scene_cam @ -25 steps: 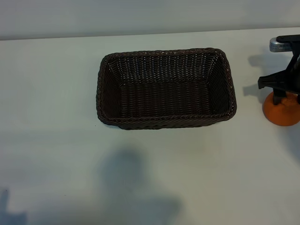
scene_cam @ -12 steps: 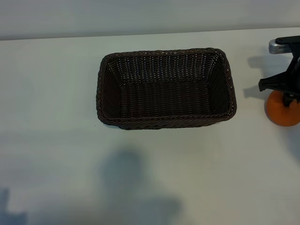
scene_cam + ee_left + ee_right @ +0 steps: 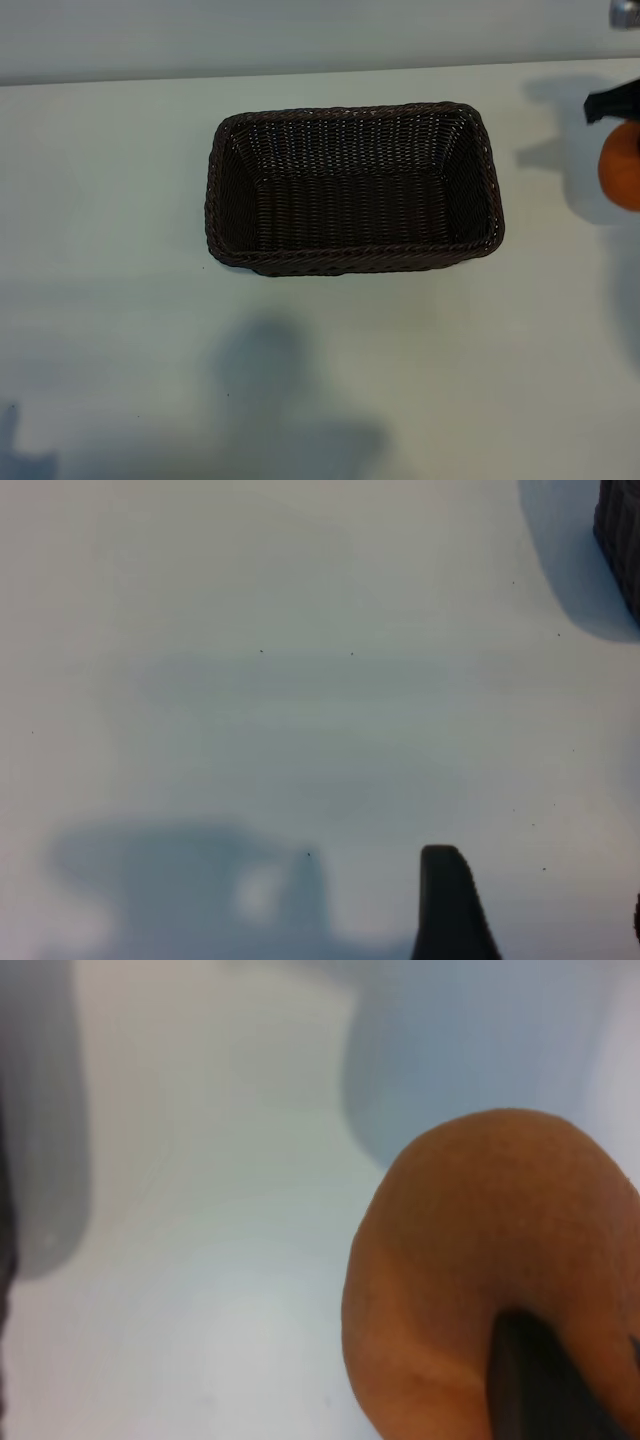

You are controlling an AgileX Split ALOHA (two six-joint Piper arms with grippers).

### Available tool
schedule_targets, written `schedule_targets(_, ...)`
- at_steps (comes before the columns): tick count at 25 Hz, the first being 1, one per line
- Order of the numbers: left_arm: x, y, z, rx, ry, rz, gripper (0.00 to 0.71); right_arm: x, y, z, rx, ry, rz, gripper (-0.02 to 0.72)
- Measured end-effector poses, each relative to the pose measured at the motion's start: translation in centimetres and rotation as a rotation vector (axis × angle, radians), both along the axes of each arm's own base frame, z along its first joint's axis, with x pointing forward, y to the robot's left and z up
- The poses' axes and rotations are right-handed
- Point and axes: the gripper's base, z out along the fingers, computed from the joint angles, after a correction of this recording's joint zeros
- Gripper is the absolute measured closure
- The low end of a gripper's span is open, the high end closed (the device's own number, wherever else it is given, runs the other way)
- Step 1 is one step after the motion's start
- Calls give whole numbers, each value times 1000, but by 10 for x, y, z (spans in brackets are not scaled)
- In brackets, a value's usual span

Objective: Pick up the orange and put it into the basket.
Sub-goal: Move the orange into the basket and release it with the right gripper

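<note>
While beside the basket point(image 3: 355, 262), gripped orange point(image 3: 622, 166) at table edge.

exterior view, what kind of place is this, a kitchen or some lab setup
Probably a lab test bench, not a kitchen: a bare white table against a plain wall, holding only one wicker basket, with a robot's right gripper holding an orange.

No text, label, brand, number or sign can be read anywhere.
</note>
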Motion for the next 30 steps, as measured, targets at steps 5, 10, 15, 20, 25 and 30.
schedule_targets(5, 0, 0, 0, 0, 0, 0, 262, 2, 2, 15, 5, -17, 12, 631)
schedule_targets(10, 0, 0, 0, 0, 0, 0, 262, 8, 30, 33, 18, -62, 94, 631)
schedule_targets(15, 0, 0, 0, 0, 0, 0, 262, 8, 88, 51, 57, -124, 246, 631)
schedule_targets(20, 0, 0, 0, 0, 0, 0, 262, -3, 138, 55, 84, -145, 379, 631)
schedule_targets(25, 0, 0, 0, 0, 0, 0, 262, -6, 169, 52, 104, -189, 452, 631)
schedule_targets(30, 0, 0, 0, -2, 0, 1, 262, 10, 184, 23, 101, -167, 470, 631)
